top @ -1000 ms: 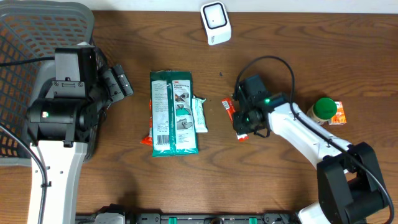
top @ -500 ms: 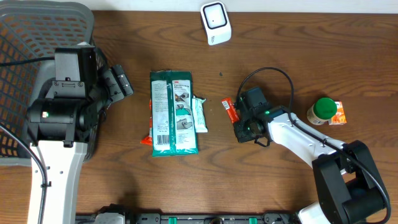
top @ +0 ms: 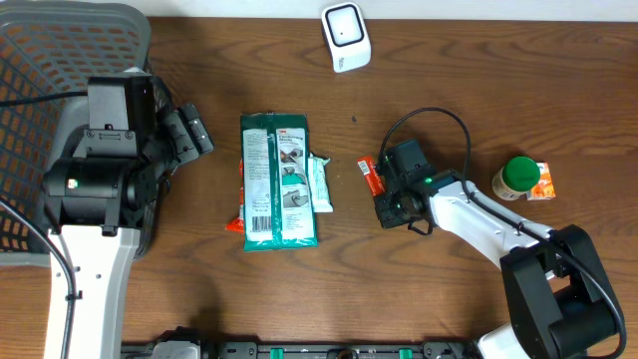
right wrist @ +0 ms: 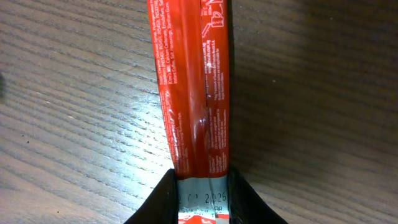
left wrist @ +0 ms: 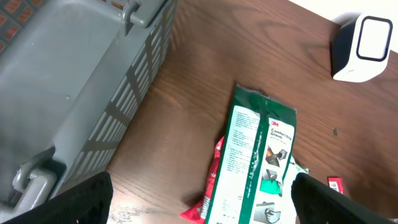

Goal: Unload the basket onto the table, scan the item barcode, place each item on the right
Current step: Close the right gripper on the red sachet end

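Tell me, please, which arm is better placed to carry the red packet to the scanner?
The right: its pincer clasps the end of the red packet, fingers on both edges. The left pincer hangs open beside the basket, far from it.

A shop-style checkout bench: barcode scanner [top: 346, 37], grey basket [top: 40, 70], packaged goods [top: 279, 179].

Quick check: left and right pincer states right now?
Left pincer: open, holding nothing.
Right pincer: closed on the red packet.
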Motion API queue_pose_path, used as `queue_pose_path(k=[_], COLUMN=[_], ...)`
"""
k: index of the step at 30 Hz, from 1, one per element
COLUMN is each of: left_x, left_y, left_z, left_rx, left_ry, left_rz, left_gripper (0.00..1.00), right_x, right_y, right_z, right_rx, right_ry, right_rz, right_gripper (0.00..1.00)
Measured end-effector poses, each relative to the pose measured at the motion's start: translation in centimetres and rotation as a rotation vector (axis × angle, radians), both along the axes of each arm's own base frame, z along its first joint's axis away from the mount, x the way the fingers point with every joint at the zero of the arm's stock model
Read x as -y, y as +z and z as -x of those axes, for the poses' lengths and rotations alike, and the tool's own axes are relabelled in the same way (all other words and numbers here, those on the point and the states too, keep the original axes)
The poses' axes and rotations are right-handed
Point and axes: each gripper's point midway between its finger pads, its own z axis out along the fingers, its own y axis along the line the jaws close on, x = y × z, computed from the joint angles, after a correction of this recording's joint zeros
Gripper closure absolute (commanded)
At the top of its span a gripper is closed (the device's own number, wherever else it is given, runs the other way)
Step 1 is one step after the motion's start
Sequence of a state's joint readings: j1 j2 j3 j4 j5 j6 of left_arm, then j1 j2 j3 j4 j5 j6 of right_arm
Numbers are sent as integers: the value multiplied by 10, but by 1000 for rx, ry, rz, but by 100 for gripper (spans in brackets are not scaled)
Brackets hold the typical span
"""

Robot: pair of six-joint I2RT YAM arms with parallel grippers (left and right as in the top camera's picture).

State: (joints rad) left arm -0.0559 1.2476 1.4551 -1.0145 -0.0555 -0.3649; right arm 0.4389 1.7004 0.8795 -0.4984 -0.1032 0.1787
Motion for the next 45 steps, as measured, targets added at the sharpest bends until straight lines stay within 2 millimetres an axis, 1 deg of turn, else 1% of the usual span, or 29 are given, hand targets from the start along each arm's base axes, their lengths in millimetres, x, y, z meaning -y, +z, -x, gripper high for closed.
queue_pose_path(k=[4,7,11,16,19,28,32,34,35,40,45], left_x=[0,0,0,0,0,0,0,0,0,0,0], left_y=[0,0,0,0,0,0,0,0,0,0,0], left_z=[0,0,0,0,0,0,0,0,0,0,0], left_rx=[0,0,0,0,0,0,0,0,0,0,0], left_ry=[0,0,0,0,0,0,0,0,0,0,0], left_rz=[0,0,0,0,0,0,0,0,0,0,0], left_gripper=[9,9,9,8,9,9,9,9,9,9,8], right_x=[-1,-2,-5,-5,-4,7,6,4,4,3,3], right_y=[0,1,3,4,4,4,4,4,4,5,5], right_z=[-2,-4,-11,-12,-12,-18,-17,-17,-16,-16,-16], right_rx=[7,19,48,49,49,50,40,36,34,31,30], right_ry=[0,-1,-1,-3,-4,-41,-43,-40,-38,-34,-34], right_rz=[-3,-9,-20,-20,-20,-21,-40,-50,-55,-61,-63], right_gripper=[76,70,68,64,64,70,71,73,77,86,86])
